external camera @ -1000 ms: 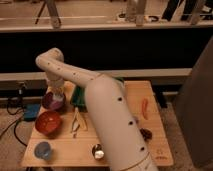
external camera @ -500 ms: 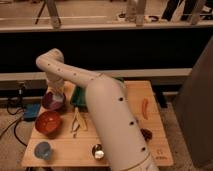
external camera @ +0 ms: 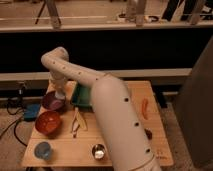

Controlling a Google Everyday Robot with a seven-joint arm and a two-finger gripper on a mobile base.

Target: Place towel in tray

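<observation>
My white arm reaches from the lower right across the wooden table [external camera: 125,90] and bends down at the far left. The gripper [external camera: 60,93] hangs at the table's back left, just above the far rim of a purple bowl [external camera: 52,102]. The dark-green tray [external camera: 80,95] lies right beside the gripper, to its right, and my arm hides most of it. A pale patch shows at the gripper's tip; I cannot tell whether it is the towel. No towel shows clearly anywhere else.
A red bowl [external camera: 48,123] sits in front of the purple one. A blue cup [external camera: 43,150] and a metal cup [external camera: 98,151] stand near the front edge. Tongs [external camera: 76,121] lie mid-table. An orange object [external camera: 145,107] lies at the right.
</observation>
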